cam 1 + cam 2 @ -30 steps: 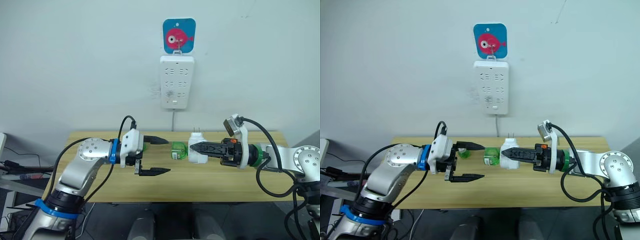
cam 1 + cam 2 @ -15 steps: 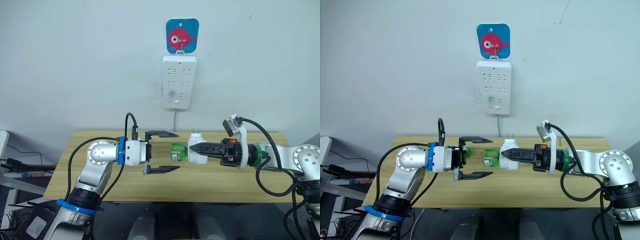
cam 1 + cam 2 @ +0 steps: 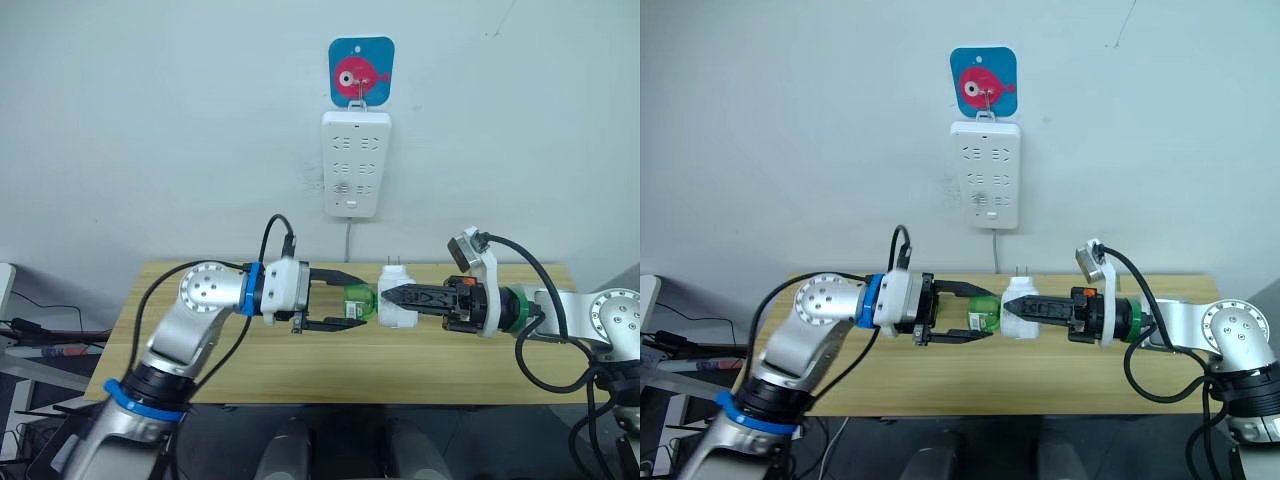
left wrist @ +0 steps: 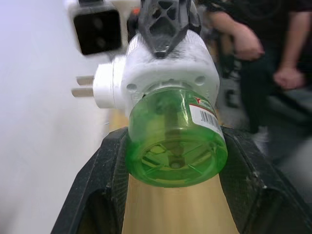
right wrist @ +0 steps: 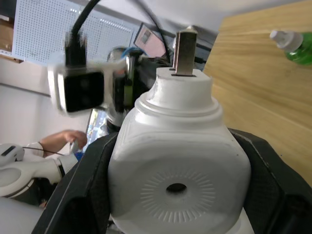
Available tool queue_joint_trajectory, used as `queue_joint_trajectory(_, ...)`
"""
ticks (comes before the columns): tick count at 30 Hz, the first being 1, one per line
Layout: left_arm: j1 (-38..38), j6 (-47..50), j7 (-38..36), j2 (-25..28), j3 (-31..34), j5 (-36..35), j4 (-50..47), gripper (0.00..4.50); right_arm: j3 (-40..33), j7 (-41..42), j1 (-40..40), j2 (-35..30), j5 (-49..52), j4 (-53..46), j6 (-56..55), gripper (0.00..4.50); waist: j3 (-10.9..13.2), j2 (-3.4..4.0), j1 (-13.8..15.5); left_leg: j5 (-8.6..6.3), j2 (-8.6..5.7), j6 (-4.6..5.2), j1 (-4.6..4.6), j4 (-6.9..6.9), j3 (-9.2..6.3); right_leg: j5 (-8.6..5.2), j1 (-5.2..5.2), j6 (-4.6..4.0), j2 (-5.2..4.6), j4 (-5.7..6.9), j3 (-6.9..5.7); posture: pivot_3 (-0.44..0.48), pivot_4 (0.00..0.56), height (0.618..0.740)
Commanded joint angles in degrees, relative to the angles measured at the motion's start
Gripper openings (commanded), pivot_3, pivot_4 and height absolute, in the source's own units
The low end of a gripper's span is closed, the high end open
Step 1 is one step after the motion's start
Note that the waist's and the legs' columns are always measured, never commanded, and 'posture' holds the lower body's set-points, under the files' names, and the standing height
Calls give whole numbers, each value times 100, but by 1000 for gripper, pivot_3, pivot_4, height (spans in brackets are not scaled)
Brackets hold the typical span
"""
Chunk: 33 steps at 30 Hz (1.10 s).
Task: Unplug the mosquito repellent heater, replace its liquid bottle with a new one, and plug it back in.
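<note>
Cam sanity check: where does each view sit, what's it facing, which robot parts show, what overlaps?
Left/right eye: on the head, facing the wall power strip and table; both arms show.
Left wrist: looks along the left claw at the green bottle.
Right wrist: looks along the right claw at the heater.
Shared: heater, bottle, both claws.

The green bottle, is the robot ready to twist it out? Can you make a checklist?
1. Right end effector grips the mosquito repellent heater: ok.
2. Heater unplugged from the power strip, prongs free: ok.
3. Left end effector fingers on both sides of the green bottle: ok.
4. Fingers squeezing the bottle firmly: cannot tell.
5. New bottle waiting on the table: ok.
</note>
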Motion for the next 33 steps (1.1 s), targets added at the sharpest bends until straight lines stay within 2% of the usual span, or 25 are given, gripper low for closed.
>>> queue_joint_trajectory(1, -550, 3088, -383, 861, 181, -1366, 345, 2224, -87, 134, 69, -289, -7, -243, 127, 3000, 0, 0, -20, 0, 0, 0, 0, 1, -5, 0, 0, 0, 5, 1, -3, 87, 171, 732)
queue_joint_trajectory(4, -857, 3784, -206, 840, 305, -1647, 841, 2224, -14, 220, 124, -355, -73, -390, 119, 3000, 0, 0, -46, 0, -3, 1, 2, -1, -4, -1, 2, 1, 7, -2, -5, 78, 169, 732)
queue_joint_trajectory(13, -556, 3546, 250, 545, 328, -1660, 359, 2224, 40, 137, 143, -388, 87, -446, -128, 3000, 2, -3, -116, 1, 6, 0, 0, -5, -3, -1, -2, 0, 5, -6, -1, 73, 174, 732)
queue_joint_trajectory(15, -490, 3425, 152, 582, 277, -1642, 264, 2991, 32, 131, 132, -370, 93, -420, -171, 3000, 2, -3, -116, 1, 5, 0, 0, -5, -4, -1, -1, 0, 5, -6, -1, 73, 174, 732)
queue_joint_trajectory(18, -245, 2958, 140, 616, 217, -1314, 110, 3843, 26, 120, 84, -330, 93, -348, -215, 3000, 2, -3, -116, 1, 4, 0, 2, -6, 0, -1, -2, 0, 6, -5, 0, 77, 174, 732)
queue_joint_trajectory(20, -7, 2483, -73, 736, 149, -997, -20, 4469, 29, 129, 57, -335, 93, -333, -214, 3000, 2, -3, -114, 0, 4, 0, 2, -10, 3, -1, -2, 0, 5, -9, 2, 78, 175, 732)
queue_joint_trajectory(23, 303, 1691, -252, 847, 91, -465, -128, 4474, 24, 131, 58, -350, 93, -343, -208, 3000, 3, -3, -113, 0, 6, 0, 0, -14, 9, -1, -5, -1, 4, -13, 7, 78, 175, 732)
queue_joint_trajectory(27, 796, -841, 215, 163, 418, 558, 158, 4474, 10, 118, 64, -360, 93, -347, -221, 3000, 3, -2, -56, 1, 2, 0, 1, -11, 11, -1, -3, -1, -7, -12, 7, 79, 176, 732)
queue_joint_trajectory(30, 1025, -2749, -16, -280, 561, 916, 330, 4474, 19, 109, 53, -351, 93, -348, -228, 3000, 5, -7, 9, 1, -2, 0, 0, -8, 20, 0, -3, -1, -29, -15, 12, 76, 175, 732)
queue_joint_trajectory(33, 1121, -3309, 86, -577, 664, 866, 333, 4474, 26, 113, 50, -353, 93, -368, -221, 3000, 5, -7, 47, 0, -1, -1, -1, -10, 18, 0, -4, -2, -30, -16, 10, 75, 174, 732)
